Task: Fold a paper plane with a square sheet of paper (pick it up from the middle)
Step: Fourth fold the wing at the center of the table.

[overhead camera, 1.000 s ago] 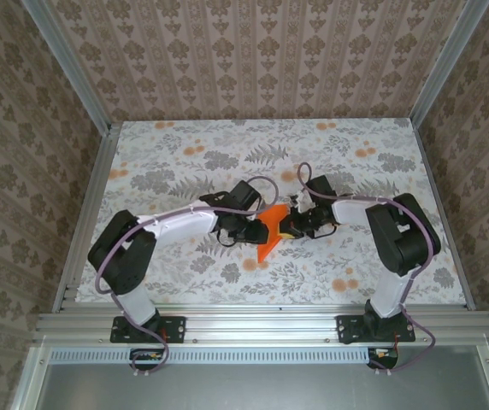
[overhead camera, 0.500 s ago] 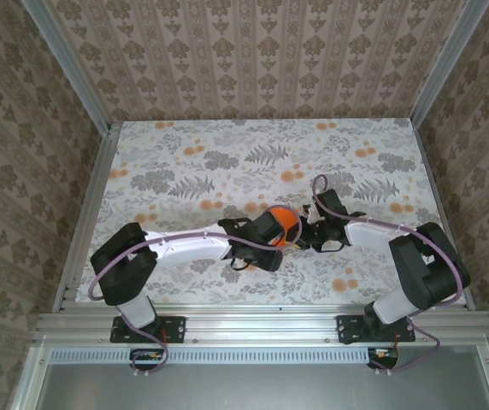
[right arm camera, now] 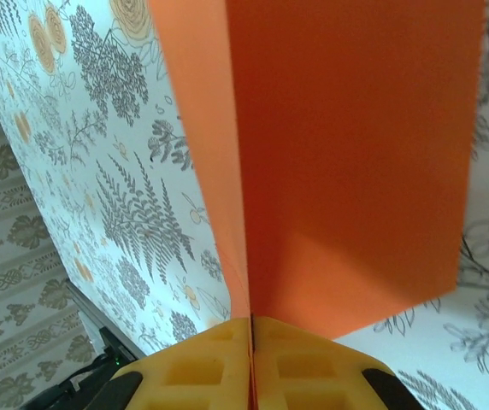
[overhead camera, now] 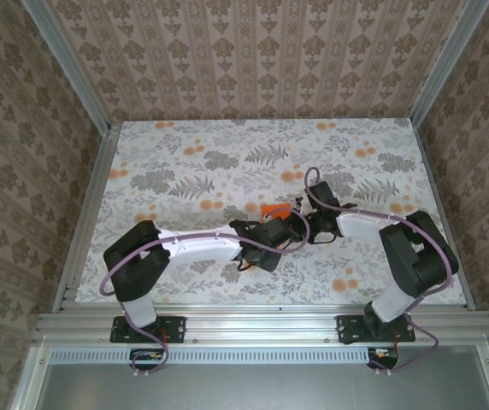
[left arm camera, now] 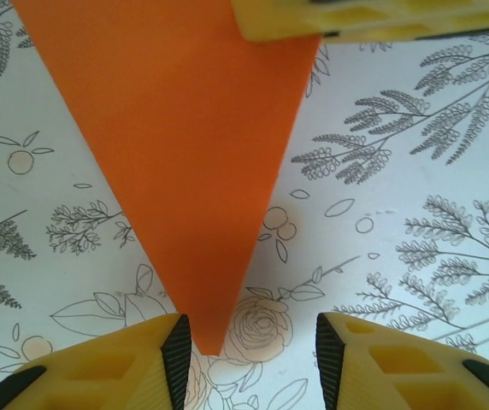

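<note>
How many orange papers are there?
1. The folded orange paper is between the arms, pinched by the right gripper, its pointed tip between the left gripper's open fingers. None seems hidden.

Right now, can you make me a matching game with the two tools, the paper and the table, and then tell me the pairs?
Things:
1. left tool
2. right tool
3. paper
4. table

States:
A. printed with flowers and leaves
B. shut on the paper's fold
C. orange, narrowing to a point
D. open, fingers apart

Pairs: 1-D, 2-B, 3-C, 4-A
</note>
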Available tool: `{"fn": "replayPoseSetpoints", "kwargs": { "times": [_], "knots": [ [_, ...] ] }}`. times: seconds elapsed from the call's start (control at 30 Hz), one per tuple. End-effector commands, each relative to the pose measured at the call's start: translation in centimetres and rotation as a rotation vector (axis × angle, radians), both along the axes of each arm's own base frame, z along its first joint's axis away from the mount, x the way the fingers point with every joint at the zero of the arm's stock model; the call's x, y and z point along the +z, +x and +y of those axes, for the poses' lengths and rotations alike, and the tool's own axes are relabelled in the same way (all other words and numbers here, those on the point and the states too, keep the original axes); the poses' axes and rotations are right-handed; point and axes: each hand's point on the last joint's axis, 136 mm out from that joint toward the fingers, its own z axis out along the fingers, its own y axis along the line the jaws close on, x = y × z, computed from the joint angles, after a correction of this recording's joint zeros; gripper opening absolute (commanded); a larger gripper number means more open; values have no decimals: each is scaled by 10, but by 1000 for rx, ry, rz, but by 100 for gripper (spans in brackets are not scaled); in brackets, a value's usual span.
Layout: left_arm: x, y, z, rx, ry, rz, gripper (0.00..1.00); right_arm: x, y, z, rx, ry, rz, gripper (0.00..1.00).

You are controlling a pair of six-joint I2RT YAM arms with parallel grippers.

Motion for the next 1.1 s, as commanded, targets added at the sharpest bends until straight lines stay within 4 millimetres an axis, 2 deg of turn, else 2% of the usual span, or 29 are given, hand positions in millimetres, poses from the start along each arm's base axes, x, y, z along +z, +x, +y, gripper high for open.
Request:
{"fn": "replayPoseSetpoints", "kwargs": {
  "times": [0.0,0.17,0.33,0.63,0.87,1.07],
  "knots": [
    [-2,7,5,19,63,-25,45,0,2,8,27,13,16,9],
    [-6,14,7,31,93,-46,40,0,3,9,38,12,20,10],
    [-5,16,6,36,94,-58,29,-3,4,10,44,9,28,10],
    [-3,19,11,53,120,-81,19,-1,5,11,47,8,30,12],
    [-10,19,16,69,147,-75,11,-1,5,10,49,4,32,12],
    [-12,21,20,92,153,-74,10,0,4,11,56,1,32,13]
  ]
}}
